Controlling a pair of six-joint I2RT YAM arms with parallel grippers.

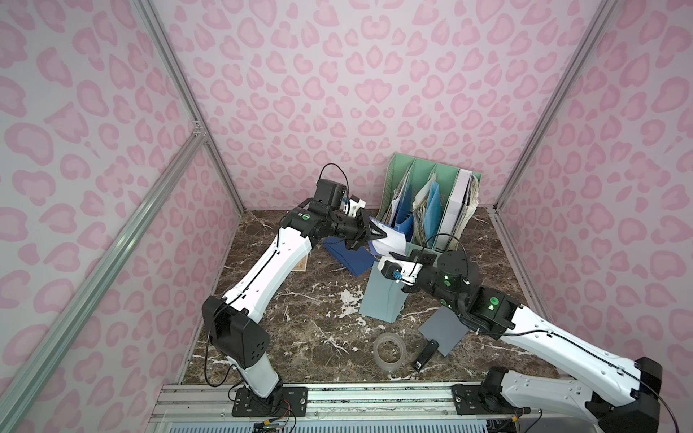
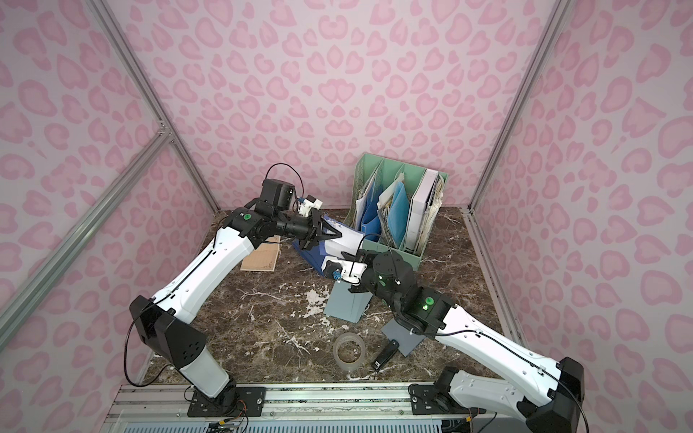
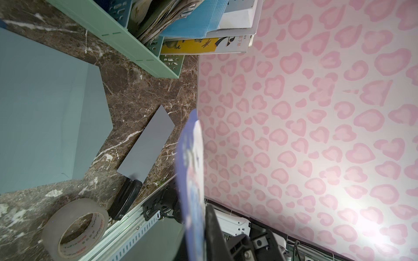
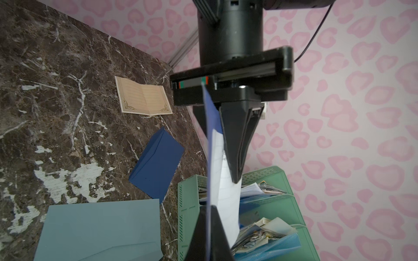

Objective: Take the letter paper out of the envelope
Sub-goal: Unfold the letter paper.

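Observation:
A folded letter paper (image 4: 210,117) hangs edge-on in the air between both arms, in front of the file rack. Its white inner side shows alongside the blue. The same sheet shows edge-on in the left wrist view. My left gripper (image 1: 382,234) (image 4: 235,178) is shut on the letter paper (image 1: 392,240). My right gripper (image 4: 209,210) (image 1: 382,256) comes from the opposite side and is shut on the letter paper's edge. In the left wrist view both fingers show, one on each side of the sheet.
A green file rack (image 1: 397,176) full of papers stands just behind. On the marble lie a dark blue envelope (image 4: 158,162), a large grey-blue envelope (image 1: 382,296), a tan lined paper (image 4: 142,99), a grey card (image 1: 442,333), a tape roll (image 1: 390,352) and a black stapler (image 1: 425,354).

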